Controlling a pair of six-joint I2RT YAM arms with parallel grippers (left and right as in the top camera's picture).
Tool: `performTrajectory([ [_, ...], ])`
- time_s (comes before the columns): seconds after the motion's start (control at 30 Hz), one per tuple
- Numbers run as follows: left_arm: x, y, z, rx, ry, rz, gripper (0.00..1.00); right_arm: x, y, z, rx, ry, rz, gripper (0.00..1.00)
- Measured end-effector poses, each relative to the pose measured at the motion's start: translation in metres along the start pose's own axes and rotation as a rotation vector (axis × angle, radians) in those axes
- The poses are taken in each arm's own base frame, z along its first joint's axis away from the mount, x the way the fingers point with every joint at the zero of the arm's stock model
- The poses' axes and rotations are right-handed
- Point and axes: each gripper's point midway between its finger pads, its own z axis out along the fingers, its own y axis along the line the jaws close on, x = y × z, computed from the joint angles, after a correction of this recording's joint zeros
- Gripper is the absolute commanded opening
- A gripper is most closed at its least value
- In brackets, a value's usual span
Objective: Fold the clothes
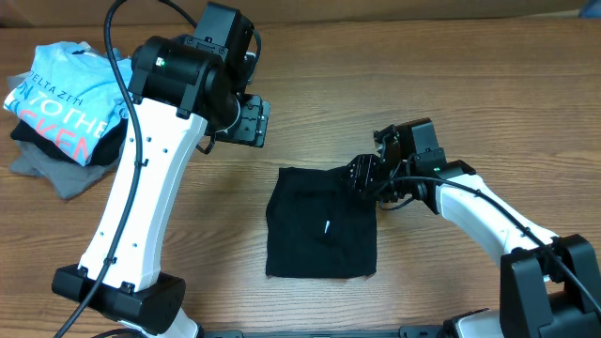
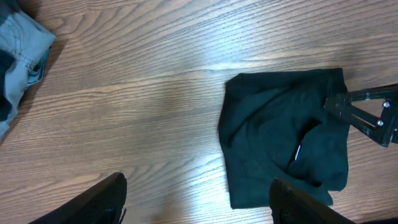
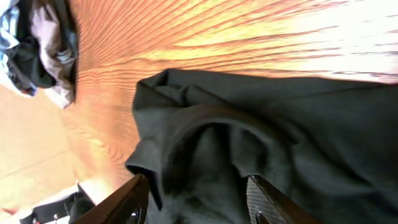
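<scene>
The clothes, a black T-shirt (image 1: 321, 225), lie folded into a rough square in the middle of the table, with a small white tag (image 1: 326, 226) showing on top. My right gripper (image 1: 362, 178) hovers at the shirt's far right corner. In the right wrist view its fingers (image 3: 196, 186) stand apart over rumpled black fabric (image 3: 280, 137), gripping nothing. My left gripper (image 1: 249, 122) is raised above the table, beyond the shirt's far left corner. It is open (image 2: 198, 186) with bare wood between the fingers. The left wrist view shows the shirt (image 2: 286, 143) off to the right, with the right gripper (image 2: 367, 112) at its edge.
A pile of other garments sits at the far left of the table: a light blue lettered T-shirt (image 1: 61, 99) over a grey garment (image 1: 56, 174). The pile's edge also shows in the left wrist view (image 2: 18, 43) and the right wrist view (image 3: 37, 50).
</scene>
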Motion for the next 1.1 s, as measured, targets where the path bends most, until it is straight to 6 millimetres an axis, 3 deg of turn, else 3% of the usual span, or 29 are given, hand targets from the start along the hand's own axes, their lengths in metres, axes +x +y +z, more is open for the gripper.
performTrajectory([
  [0.07, 0.000, 0.000, 0.000, 0.000, 0.000, 0.000, 0.76, 0.001, 0.002, 0.000, -0.009, 0.007, -0.002, 0.40],
  [0.23, 0.000, 0.000, 0.000, 0.000, 0.000, 0.000, 0.76, 0.000, 0.002, 0.001, -0.006, 0.000, -0.004, 0.37],
  [0.3, 0.000, 0.000, 0.000, 0.000, 0.000, 0.000, 0.76, 0.000, 0.002, 0.001, -0.002, -0.001, -0.009, 0.22],
  [0.43, 0.000, 0.000, 0.000, 0.000, 0.000, 0.000, 0.75, 0.004, 0.005, 0.005, 0.001, 0.008, -0.025, 0.04],
  [0.63, 0.002, 0.000, 0.000, -0.002, 0.009, 0.000, 0.75, 0.004, 0.001, 0.003, 0.013, 0.010, -0.005, 0.04],
  [0.87, 0.003, 0.001, 0.000, -0.003, 0.014, 0.000, 0.76, -0.024, -0.023, -0.031, 0.059, -0.031, 0.099, 0.04],
  [1.0, 0.002, 0.000, 0.000, -0.001, 0.006, 0.000, 0.76, -0.029, -0.024, -0.037, 0.072, -0.040, 0.076, 0.23],
  [1.03, 0.001, 0.000, 0.000, -0.001, 0.004, 0.000, 0.76, -0.030, -0.026, -0.037, 0.087, -0.045, 0.074, 0.39],
  [1.07, 0.001, 0.000, 0.000, 0.000, 0.002, 0.000, 0.76, -0.031, -0.030, -0.037, 0.108, -0.053, 0.072, 0.45],
  [1.1, 0.000, 0.000, 0.000, 0.000, 0.001, 0.000, 0.76, -0.032, -0.034, -0.038, 0.133, -0.062, 0.067, 0.46],
])
